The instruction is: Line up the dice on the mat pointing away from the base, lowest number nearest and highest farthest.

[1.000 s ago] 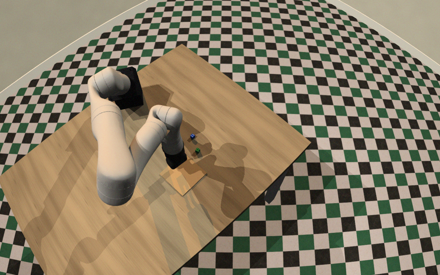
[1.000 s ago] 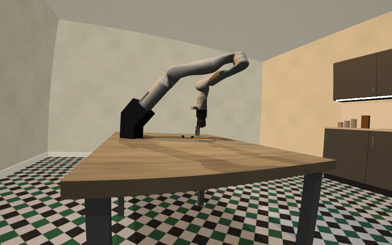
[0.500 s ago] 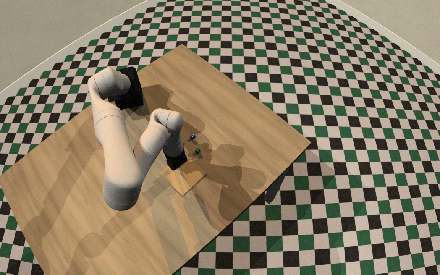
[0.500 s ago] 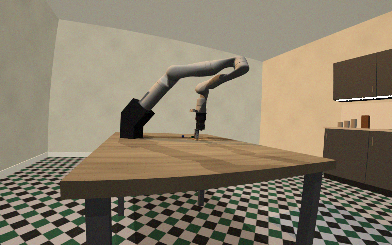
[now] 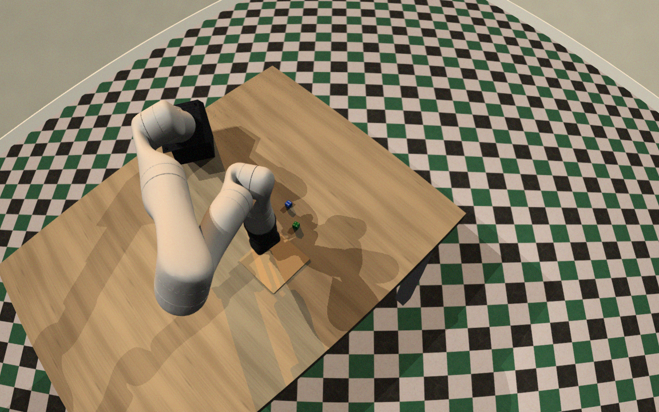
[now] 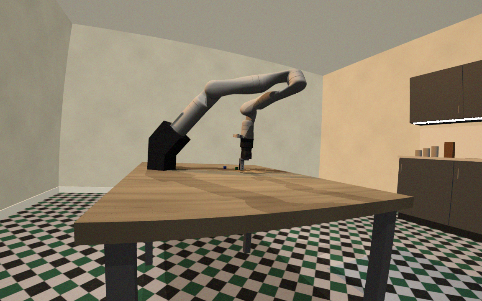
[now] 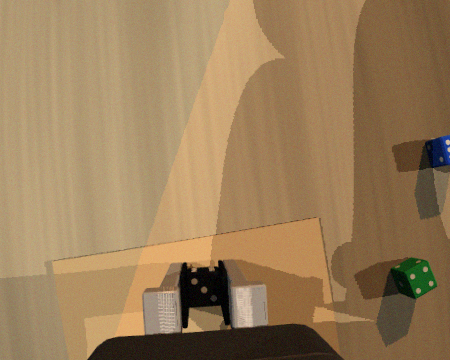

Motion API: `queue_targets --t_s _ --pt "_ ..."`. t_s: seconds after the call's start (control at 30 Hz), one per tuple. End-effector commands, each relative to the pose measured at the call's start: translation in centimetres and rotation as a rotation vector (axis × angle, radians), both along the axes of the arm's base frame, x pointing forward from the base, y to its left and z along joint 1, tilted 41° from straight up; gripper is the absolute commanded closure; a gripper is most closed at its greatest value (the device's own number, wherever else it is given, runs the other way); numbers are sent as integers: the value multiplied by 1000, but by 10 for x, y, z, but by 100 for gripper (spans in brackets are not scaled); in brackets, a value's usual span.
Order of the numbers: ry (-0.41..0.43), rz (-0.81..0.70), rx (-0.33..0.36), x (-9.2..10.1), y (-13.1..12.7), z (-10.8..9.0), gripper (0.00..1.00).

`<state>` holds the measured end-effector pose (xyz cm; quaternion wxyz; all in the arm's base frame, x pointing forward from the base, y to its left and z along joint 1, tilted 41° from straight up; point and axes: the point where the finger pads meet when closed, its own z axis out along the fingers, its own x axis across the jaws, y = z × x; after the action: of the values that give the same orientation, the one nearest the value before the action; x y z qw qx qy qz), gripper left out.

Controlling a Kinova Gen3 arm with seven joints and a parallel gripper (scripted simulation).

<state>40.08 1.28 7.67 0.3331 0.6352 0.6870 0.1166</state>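
My gripper [image 7: 203, 283] [image 6: 241, 163] is shut on a black die [image 7: 204, 288] and holds it low over the tan mat [image 7: 285, 254] [image 5: 290, 264], near the mat's edge. In the top view the wrist hides the black die. A green die [image 7: 413, 278] [image 5: 295, 225] lies on the bare table to the right of the mat in the wrist view. A blue die [image 7: 447, 150] [image 5: 288, 203] lies on the table farther off, beyond the green one. Both are off the mat.
The wooden table [image 5: 352, 169] [image 6: 205, 194] carries the arm's black base [image 5: 193, 134] [image 6: 164, 147] at its far end. The arm's shadows fall across the mat and the dice. A kitchen counter [image 6: 456, 187] stands away to the right.
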Motion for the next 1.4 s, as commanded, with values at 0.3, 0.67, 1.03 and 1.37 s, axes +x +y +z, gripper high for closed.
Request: queue_targets --t_s 0.3,0.67,1.03,1.37 --pt "-1 1 0 0 0 0 66" --pt "-1 1 0 0 0 0 66" --pt "-1 1 0 2 0 -2 66" --pt "-1 1 0 3 -1 -3 66"
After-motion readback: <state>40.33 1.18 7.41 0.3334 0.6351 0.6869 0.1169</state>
